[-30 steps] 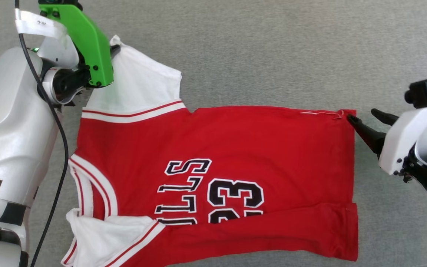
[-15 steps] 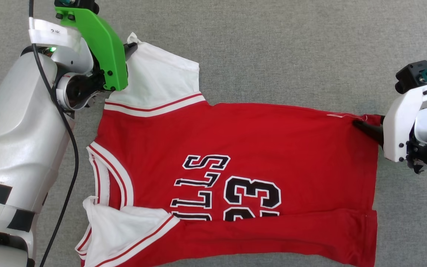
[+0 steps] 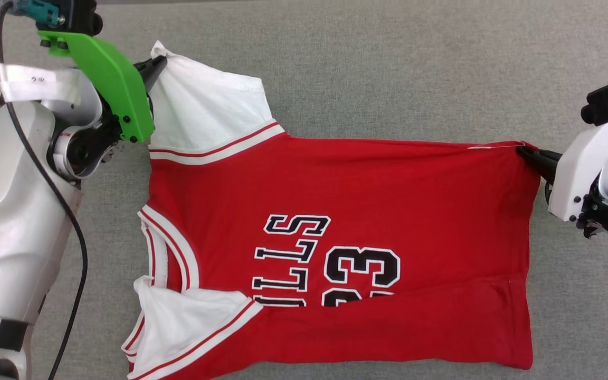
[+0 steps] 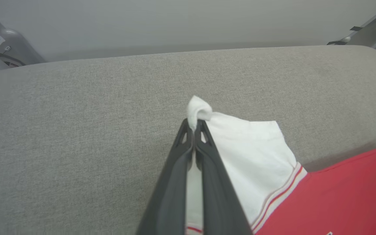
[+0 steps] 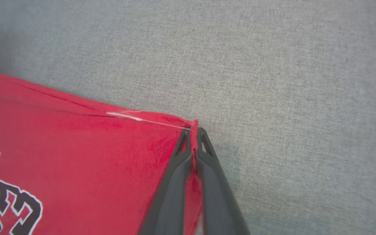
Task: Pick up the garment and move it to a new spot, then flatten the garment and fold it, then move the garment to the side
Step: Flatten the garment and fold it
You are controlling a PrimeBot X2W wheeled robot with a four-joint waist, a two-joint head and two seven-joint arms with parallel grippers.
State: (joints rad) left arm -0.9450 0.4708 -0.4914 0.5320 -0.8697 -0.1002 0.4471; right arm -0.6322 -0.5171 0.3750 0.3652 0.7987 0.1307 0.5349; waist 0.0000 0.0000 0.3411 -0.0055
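Nearest the robot, along the close edge of the garment [image 3: 367,211], a long red band [image 3: 388,332] lies doubled over the body and covers the lower part of the black-and-white lettering [image 3: 335,264]. Beside it the near white sleeve [image 3: 188,327] sits rumpled, its thin red-and-white trim bent at an angle. Whether that band is a first fold or a stray flap cannot be told.

Further out, the red body lies smooth and almost rectangular on the grey woven surface [image 3: 388,68], with the striped collar [image 3: 169,253] curving at the robot's left.

Both claws grip the far edge. The left gripper [image 3: 159,62], fingers pressed together, pinches the tip of the far white sleeve [image 3: 209,111]; in the left wrist view a small curl of cloth pokes past the fingertips. The right gripper [image 3: 523,151], likewise pressed together, nips the far hem corner, where a loose white thread [image 3: 494,147] trails along the seam. The far edge steps down between them from the white sleeve to the red side.

As a judgement, the pick-up and move look done and the flattening is well on. The fold proper and the shift to the side are left to do. The cloth looks like a thin, soft knit that drapes and creases readily. The covering under it is coarse, matte and felt-like, and should keep the cloth from sliding.
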